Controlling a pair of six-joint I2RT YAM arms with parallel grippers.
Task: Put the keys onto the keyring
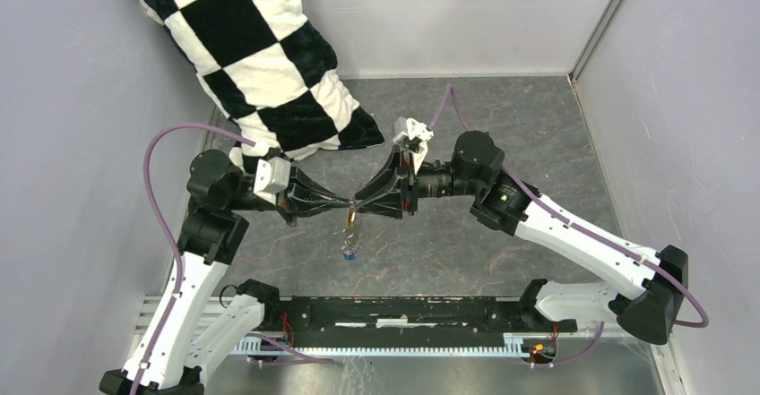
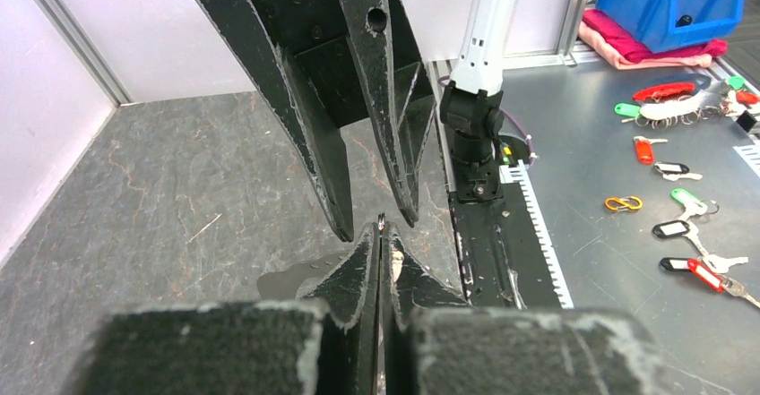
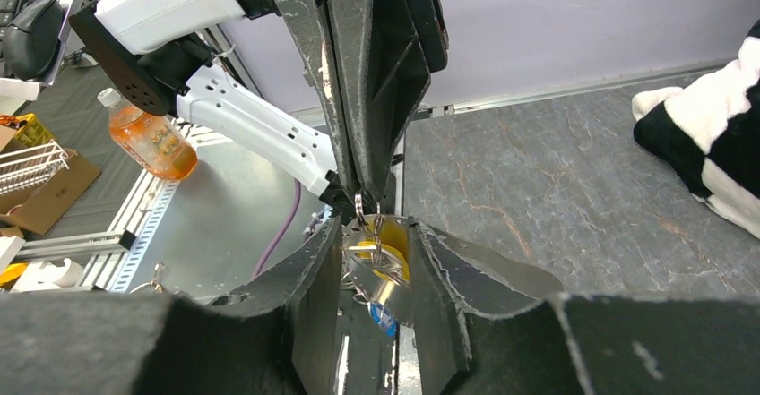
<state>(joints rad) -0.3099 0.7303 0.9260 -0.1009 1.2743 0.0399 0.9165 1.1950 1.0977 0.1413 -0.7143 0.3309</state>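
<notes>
My left gripper (image 1: 347, 203) (image 2: 381, 232) is shut on the top of a thin metal keyring (image 3: 360, 205), which sticks out as a sliver at its tips (image 2: 381, 223). A holder with small metal rings hangs from the ring above the table. It has a yellow part (image 3: 392, 256) (image 1: 351, 225). Its blue end (image 3: 385, 319) (image 1: 349, 252) hangs lowest. My right gripper (image 3: 376, 225) (image 1: 360, 207) faces the left one tip to tip. It is open, with its fingers (image 2: 324, 167) on either side of the hanging holder. I cannot tell whether they touch the holder.
A black-and-white checkered plush (image 1: 260, 55) lies at the back left. Grey walls enclose the stone-patterned table (image 1: 502, 126). The arms' base rail (image 1: 394, 314) runs along the near edge. Beyond it lie several tagged keys (image 2: 690, 202), a blue bin (image 2: 668, 1) and an orange bottle (image 3: 152, 140).
</notes>
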